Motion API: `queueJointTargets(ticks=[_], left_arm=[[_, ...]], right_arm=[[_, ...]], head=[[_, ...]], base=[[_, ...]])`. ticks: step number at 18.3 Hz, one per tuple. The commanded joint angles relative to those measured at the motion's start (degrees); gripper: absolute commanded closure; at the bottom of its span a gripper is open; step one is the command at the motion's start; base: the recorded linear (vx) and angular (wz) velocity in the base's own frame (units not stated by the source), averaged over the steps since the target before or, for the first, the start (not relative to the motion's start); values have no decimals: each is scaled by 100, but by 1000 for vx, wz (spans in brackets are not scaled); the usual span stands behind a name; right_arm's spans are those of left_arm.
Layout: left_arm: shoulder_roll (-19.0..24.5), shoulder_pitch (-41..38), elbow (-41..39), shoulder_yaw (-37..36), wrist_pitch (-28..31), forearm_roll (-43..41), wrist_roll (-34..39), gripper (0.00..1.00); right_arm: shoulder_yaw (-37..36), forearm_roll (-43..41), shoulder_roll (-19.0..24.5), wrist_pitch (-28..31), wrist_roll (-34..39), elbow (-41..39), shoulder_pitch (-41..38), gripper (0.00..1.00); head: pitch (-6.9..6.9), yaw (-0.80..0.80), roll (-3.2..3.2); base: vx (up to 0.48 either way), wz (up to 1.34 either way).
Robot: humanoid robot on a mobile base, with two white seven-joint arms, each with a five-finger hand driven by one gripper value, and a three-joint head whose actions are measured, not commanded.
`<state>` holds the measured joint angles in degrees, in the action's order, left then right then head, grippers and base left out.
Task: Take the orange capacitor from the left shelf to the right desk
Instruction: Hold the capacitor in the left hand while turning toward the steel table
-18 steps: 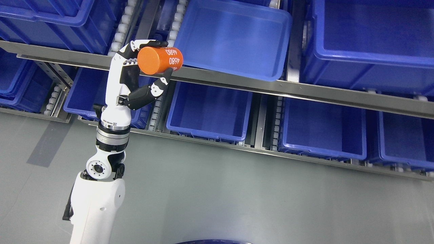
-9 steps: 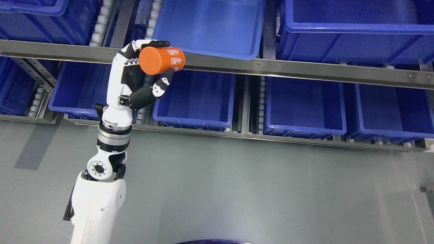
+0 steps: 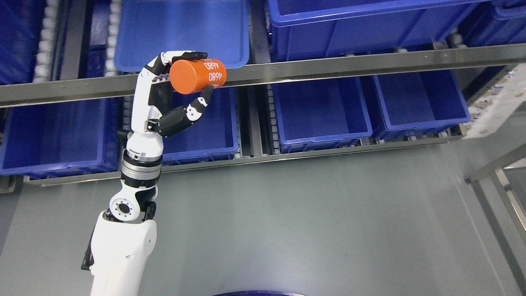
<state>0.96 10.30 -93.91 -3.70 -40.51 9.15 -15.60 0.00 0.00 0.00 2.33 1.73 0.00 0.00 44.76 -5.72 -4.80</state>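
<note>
My left hand (image 3: 193, 76) is raised in front of the shelf and shut on the orange capacitor (image 3: 197, 76), a short orange cylinder with white print "4680". The capacitor lies on its side, held between the upper fingers (image 3: 185, 54) and the thumb (image 3: 197, 107). The left arm (image 3: 135, 172) rises from the lower left. The hand holds the capacitor in the air before the steel shelf rail (image 3: 328, 68). The right arm is out of view.
The shelf rack holds several empty blue bins, such as one (image 3: 320, 111) on the lower level and one (image 3: 181, 28) above. A grey floor (image 3: 308, 222) lies below. A metal frame edge (image 3: 493, 123) shows at the right.
The whole picture has shifted: the camera has turned right, so the shelf slid left and tilted. The left hand keeps the capacitor in the same grasp and place in the picture.
</note>
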Motion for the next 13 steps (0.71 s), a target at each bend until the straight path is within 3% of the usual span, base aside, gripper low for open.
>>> queueJointTargets(ticks=[1,13], left_arm=[[44,-37,-5,-104,8,-1,-4,96],[27,-37,4,-114,17,-1,-4,96]], right_arm=[[-70,0,-100,-4,3,-132,-193,0],[-62,0,-100,-4,3,-132,-193,0]], head=[[0,0,0],[0,0,0]], base=[[30,-601],[108,-729]])
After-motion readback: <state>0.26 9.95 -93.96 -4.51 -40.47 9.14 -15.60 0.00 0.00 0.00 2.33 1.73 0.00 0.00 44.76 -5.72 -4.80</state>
